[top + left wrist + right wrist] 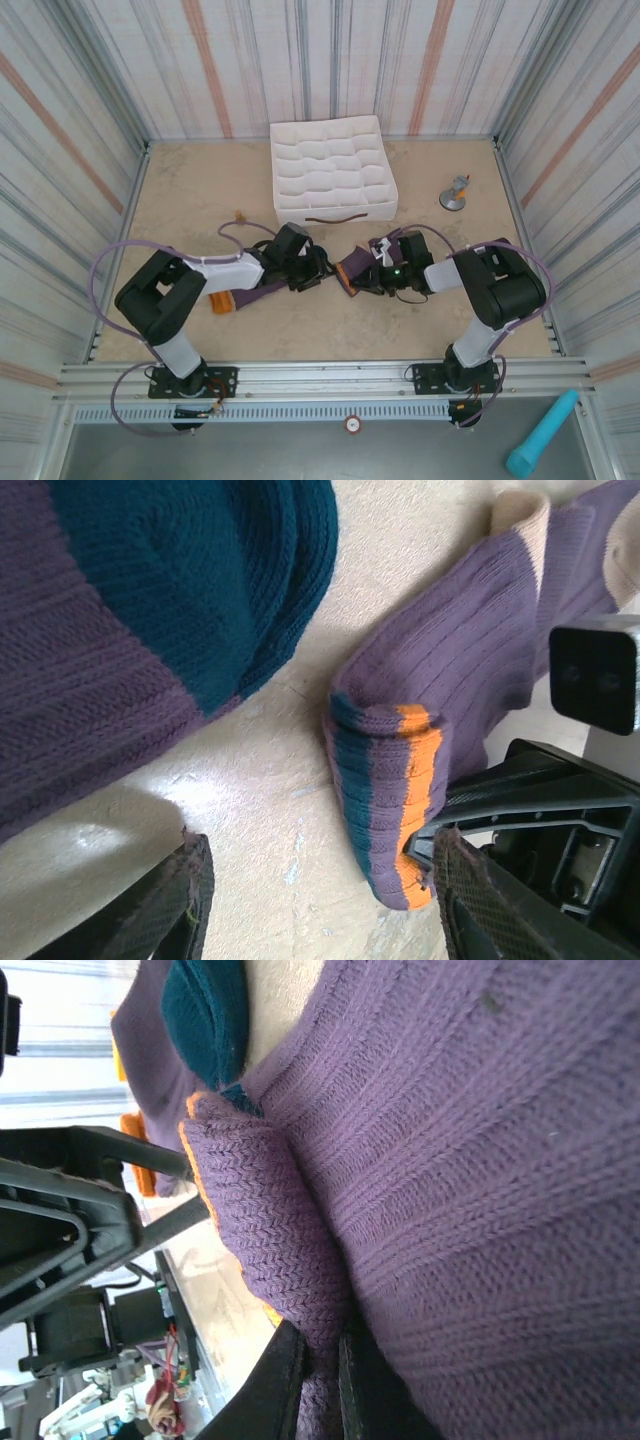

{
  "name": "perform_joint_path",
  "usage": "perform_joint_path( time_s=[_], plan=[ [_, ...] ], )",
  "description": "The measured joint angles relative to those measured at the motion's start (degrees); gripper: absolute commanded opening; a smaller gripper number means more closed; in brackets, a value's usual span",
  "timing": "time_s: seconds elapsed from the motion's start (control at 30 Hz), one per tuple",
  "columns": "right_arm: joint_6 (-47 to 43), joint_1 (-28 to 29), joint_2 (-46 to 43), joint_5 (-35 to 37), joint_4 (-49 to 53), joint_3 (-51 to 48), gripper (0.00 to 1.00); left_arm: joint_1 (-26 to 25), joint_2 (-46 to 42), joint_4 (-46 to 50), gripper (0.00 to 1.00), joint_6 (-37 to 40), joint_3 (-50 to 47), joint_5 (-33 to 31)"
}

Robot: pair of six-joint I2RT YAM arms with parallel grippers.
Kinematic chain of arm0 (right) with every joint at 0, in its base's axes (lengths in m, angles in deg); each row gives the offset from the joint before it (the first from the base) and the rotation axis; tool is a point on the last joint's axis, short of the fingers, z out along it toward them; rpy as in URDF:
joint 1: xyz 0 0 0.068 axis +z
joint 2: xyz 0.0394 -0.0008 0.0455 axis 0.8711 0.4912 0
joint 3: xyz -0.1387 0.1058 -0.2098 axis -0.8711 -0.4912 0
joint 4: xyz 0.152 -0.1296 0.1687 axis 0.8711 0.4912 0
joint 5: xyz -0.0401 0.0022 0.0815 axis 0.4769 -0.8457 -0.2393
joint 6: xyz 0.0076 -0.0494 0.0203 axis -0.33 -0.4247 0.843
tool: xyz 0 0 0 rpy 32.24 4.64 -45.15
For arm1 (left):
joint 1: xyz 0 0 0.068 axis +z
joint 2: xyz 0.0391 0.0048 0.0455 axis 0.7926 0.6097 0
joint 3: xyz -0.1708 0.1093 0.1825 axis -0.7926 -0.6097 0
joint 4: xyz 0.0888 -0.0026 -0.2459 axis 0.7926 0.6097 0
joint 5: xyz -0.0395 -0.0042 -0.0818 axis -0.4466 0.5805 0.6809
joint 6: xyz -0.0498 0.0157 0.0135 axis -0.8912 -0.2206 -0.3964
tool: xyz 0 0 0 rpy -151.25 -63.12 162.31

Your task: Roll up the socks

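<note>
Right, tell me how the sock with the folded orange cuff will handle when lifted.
Probably floppy: the folded sock is soft ribbed knit, bent and creased. Likely grippy, not slippery: the right hand pinches a mere fold of it. The cuff fold may unroll if let go.

Your socks (460, 660) were of ribbed knit cloth, matt and a little fuzzy. The table top (270, 810) looked hard and smooth, with a weak shine. The left gripper (320, 895) had black pads (185, 905) with a fine mesh pattern, rough to the eye. The white box (333, 170) looked like soft cloth, and the front rail (320, 375) like bare metal.
</note>
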Motion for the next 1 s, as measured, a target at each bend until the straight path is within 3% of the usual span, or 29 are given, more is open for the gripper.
perform_joint_path(
  time_s=[0.57, 0.67, 0.8, 0.9, 1.0],
  plan=[
    [0.02, -1.75, 1.18, -1.14, 0.81, 1.01, 0.00, -2.03, 7.23, -2.75, 0.49, 0.72, 6.14, -3.50],
    [0.02, -1.75, 1.90, -1.51, 0.83, 1.68, 0.00, -2.51, 8.24, -2.99, 0.40, 0.92, 6.93, -4.24],
    [0.00, -1.75, 2.21, -1.55, 0.83, 2.01, 0.01, -2.78, 9.77, -2.12, 0.16, 1.27, 8.33, -4.98],
    [0.00, -1.75, 2.12, -1.29, 0.81, 1.99, 0.10, -2.75, 10.25, -0.59, 0.00, 1.95, 9.70, -5.40],
    [-0.55, -1.53, 0.11, 1.18, 2.29, 1.62, 0.24, -2.75, 10.23, 0.98, 0.00, 2.38, 10.40, -5.73]
  ],
)
